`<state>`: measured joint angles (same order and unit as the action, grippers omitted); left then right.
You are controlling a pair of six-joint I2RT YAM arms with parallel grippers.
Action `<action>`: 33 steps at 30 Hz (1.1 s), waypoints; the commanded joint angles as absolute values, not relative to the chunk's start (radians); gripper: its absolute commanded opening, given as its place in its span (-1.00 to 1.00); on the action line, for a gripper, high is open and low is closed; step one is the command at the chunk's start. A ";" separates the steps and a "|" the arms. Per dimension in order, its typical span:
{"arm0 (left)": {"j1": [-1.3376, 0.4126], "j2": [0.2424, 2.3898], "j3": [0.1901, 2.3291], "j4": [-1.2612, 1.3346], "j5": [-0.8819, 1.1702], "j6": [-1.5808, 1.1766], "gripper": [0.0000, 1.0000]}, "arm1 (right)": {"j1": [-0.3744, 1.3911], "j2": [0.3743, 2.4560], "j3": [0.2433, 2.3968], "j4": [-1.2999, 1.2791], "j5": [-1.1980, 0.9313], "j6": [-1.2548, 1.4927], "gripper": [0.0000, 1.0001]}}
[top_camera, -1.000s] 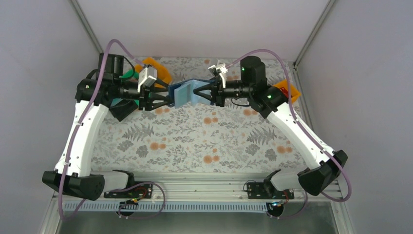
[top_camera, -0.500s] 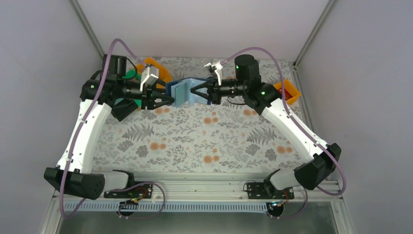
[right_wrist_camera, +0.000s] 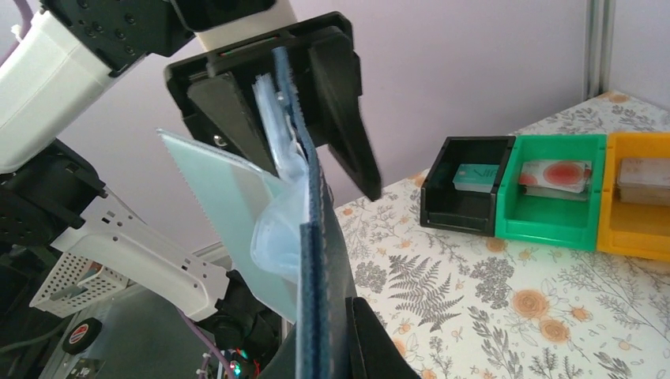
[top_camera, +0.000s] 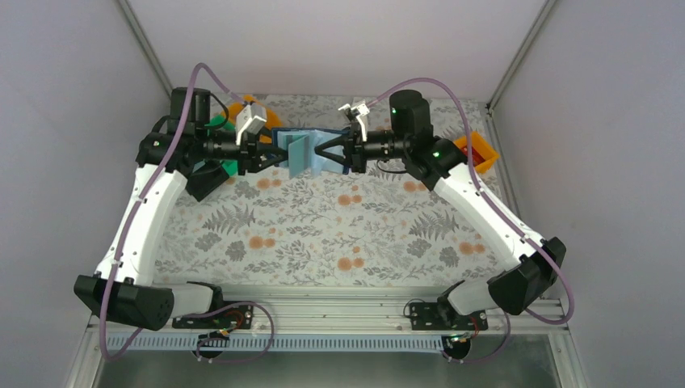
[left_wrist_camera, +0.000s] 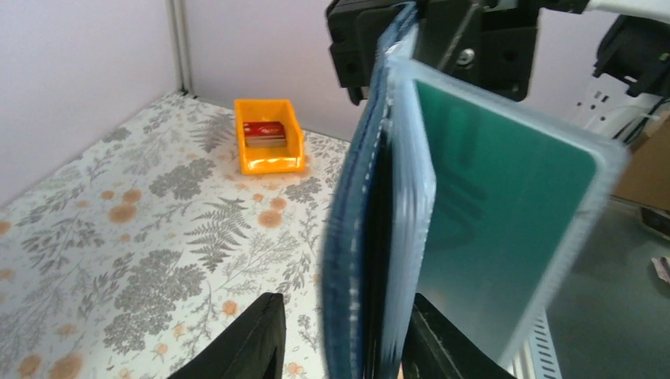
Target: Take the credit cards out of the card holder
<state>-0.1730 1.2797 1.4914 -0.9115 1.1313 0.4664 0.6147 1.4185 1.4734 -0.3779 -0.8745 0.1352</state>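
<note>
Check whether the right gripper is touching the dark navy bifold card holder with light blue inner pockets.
Touching. The left wrist view shows the right gripper clamped on the far edge of the dark navy bifold card holder.

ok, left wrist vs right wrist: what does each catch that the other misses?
Left wrist only: the green card face; a lone orange bin holding a red card. Right wrist only: the row of black bin, green bin with a red-blotched card, second orange bin. Both: the card holder edge-on, left end effector and right end effector at it, floral cover.
</note>
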 commanded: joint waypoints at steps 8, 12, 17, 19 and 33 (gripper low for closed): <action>-0.195 1.282 1.442 -0.884 1.174 0.457 -0.23 | 0.652 1.465 1.513 -0.304 -0.918 0.157 -0.92; -0.195 1.277 1.432 -0.894 1.185 0.467 -0.86 | 0.643 1.466 1.514 -0.326 -0.907 0.128 -0.78; -0.197 1.281 1.463 -0.885 0.839 0.441 -0.95 | 0.583 1.393 1.474 -0.394 -0.697 0.146 0.06; -0.216 1.292 1.485 -0.868 0.431 0.445 -0.95 | 0.557 1.361 1.462 -0.431 -0.560 0.168 0.25; -0.302 1.354 1.621 -0.960 0.490 0.458 -0.95 | 0.637 1.353 1.343 -0.200 -0.788 0.228 -0.14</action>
<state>-0.3161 1.3548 1.5757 -0.9211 0.1837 0.5003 0.6090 1.3560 1.3464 -0.3161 -0.6838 0.2134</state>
